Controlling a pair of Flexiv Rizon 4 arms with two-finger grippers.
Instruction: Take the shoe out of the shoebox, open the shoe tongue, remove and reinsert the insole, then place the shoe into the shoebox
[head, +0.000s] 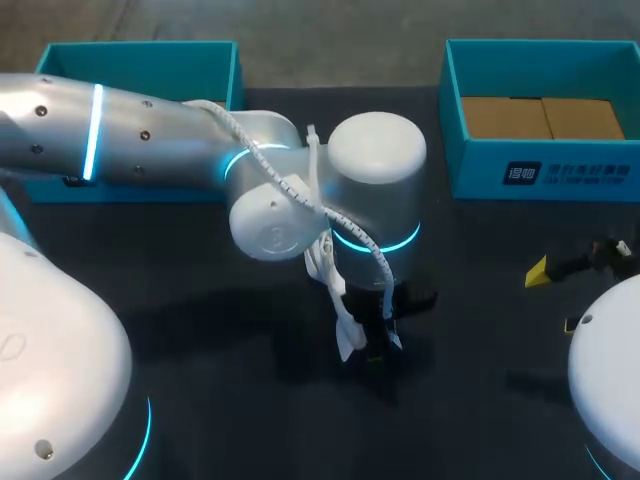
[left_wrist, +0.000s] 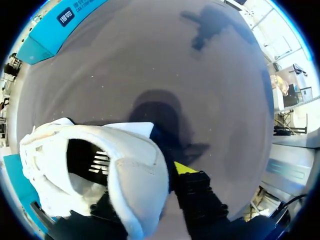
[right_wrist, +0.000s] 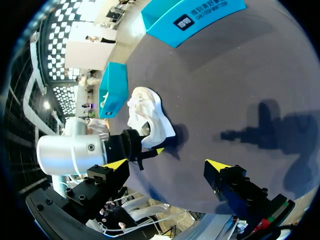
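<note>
The white shoe (left_wrist: 125, 165) lies on the dark table near the middle; the head view shows only a strip of the shoe (head: 345, 325) under my left wrist. My left gripper (left_wrist: 145, 185) straddles the wall of its opening. One yellow-tipped finger (left_wrist: 185, 168) presses the outside; the other is hidden inside the shoe. From the right wrist view, the left gripper (right_wrist: 145, 150) holds the near end of the shoe (right_wrist: 147, 112). My right gripper (head: 555, 298) stands open and empty at the right, well apart from the shoe. A teal shoebox (head: 540, 170) sits at the back right.
A second teal box (head: 140, 55) stands at the back left, partly behind my left arm. The right box holds brown cardboard inserts (head: 545, 118). Dark bare table stretches between the shoe and my right gripper (right_wrist: 167, 165).
</note>
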